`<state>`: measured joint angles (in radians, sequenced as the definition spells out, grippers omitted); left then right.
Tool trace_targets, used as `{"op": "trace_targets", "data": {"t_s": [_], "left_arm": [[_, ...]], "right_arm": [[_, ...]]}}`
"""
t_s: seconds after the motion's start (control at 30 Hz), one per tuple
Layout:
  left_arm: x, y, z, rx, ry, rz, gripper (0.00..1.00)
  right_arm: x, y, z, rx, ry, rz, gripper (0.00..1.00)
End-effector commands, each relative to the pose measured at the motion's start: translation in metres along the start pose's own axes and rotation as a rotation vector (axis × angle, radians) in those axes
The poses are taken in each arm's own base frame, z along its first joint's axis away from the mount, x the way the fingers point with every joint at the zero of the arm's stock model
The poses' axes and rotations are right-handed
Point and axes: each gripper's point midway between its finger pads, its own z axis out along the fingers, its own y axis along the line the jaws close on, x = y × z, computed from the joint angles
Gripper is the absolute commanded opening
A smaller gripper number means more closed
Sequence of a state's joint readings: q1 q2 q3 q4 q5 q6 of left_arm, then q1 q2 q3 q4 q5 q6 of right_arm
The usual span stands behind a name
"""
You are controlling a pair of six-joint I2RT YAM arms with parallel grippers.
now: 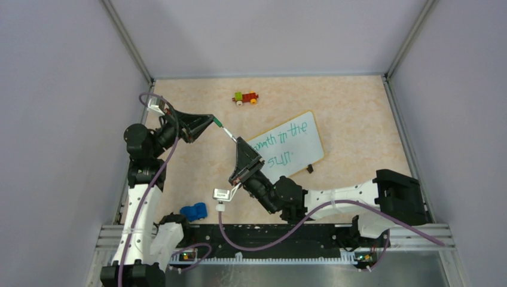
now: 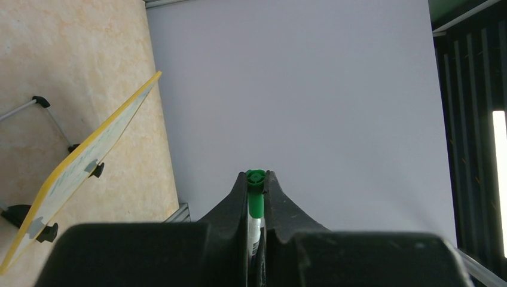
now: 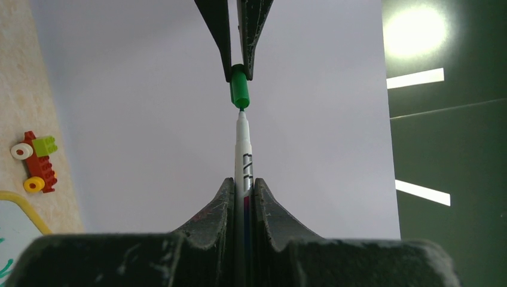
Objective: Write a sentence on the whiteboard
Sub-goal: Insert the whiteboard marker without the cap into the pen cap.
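Lying on the table point(image 1: 359, 119) at the near side, close to the left arm's base, is a small blue object point(image 1: 193, 211); what it is, I cannot tell. Further in, approx. at the middle of the table, the right gripper point(image 1: 240, 143) has its 2 fingers pressed onto the body of a white marker point(image 1: 229, 134). The right wrist view shows this clearly: the right gripper point(image 3: 243, 182) pinches the marker point(image 3: 243, 158) w/ the tip end sticking out forward. Opposite to it, from the left side, the left gripper point(image 1: 209, 121) is clamped on the green cap point(image 1: 218, 124). In the left wrist view the cap point(image 2: 256, 192) sits between the 2 fingers of the left gripper point(image 2: 256, 178), which are tight on it. In the right wrist view the marker tip is right at the mouth of the cap point(image 3: 240, 89), held by the left gripper point(image 3: 239, 75); if the tip is a bit inside or only touching, I cannot tell. Marker and cap are in 1 line, up in the air. Just beside the right gripper, to the right of it and a bit farther, is the whiteboard point(image 1: 311, 146), turned at an angle, w/ 2 black feet point(image 1: 309, 169) at its near edge. The left wrist view shows the whiteboard point(image 2: 101, 140) almost edge-on. The sentence point(image 1: 286, 139) is in green, in 2 lines: the upper ends w/ "in the", the lower is 1 short word; the start is hidden behind the right gripper. Farthest, well apart from the board, is a small toy car point(image 1: 246, 97), red w/ a green block.
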<state>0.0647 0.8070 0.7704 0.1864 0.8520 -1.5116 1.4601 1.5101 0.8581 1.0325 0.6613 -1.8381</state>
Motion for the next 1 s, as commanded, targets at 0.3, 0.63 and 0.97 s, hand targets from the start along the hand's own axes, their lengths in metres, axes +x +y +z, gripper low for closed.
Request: {"op": "trace_targets", "data": {"t_s": [0.3, 0.63, 0.97], "left_arm": [[0.005, -0.013, -0.002, 0.040, 0.016, 0.069, 0.00], [0.015, -0.013, -0.003, 0.043, 0.052, 0.082, 0.00], [0.025, -0.012, -0.003, 0.042, 0.080, 0.101, 0.00]], "right_arm": [[0.004, -0.023, -0.006, 0.053, 0.010, 0.055, 0.00], [-0.001, -0.022, -0.003, 0.048, 0.006, 0.050, 0.00], [-0.005, -0.022, 0.003, 0.047, 0.005, 0.040, 0.00]]}}
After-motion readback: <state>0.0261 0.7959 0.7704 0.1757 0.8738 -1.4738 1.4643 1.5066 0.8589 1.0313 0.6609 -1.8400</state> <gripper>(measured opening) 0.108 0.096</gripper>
